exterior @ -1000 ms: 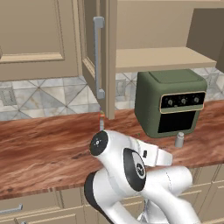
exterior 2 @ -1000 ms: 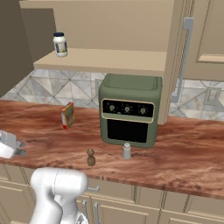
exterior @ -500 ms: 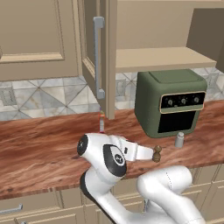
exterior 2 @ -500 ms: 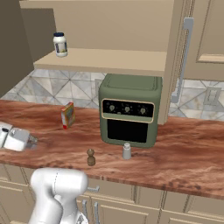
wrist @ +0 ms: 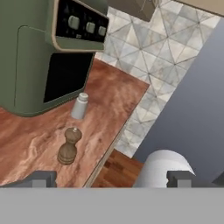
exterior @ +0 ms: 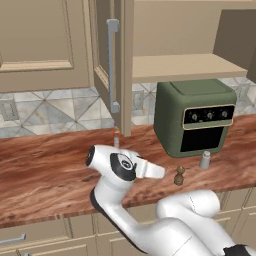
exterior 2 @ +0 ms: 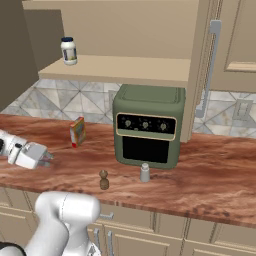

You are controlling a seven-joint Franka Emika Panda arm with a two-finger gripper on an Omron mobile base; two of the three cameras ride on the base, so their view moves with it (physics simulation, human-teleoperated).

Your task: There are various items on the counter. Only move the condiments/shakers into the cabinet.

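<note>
Brown turned-wood pepper mill (wrist: 68, 146) stands upright on the reddish wood-grain counter (wrist: 39, 140), just ahead of the gripper (wrist: 111, 178), whose jaws stand wide apart, holding nothing. Beyond the mill stands the pale grey shaker (wrist: 79, 105), before the green oven (wrist: 35, 57). High off, the blue-lidded white jar (exterior 2: 68, 50) sits on the cabinet shelf (exterior 2: 120, 69).

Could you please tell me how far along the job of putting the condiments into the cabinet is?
Done: the white jar stands on the cabinet shelf. In hand: nothing; the gripper hovers over the counter, jaws open and empty. Left: the pepper mill and grey shaker, both before the oven.
</note>
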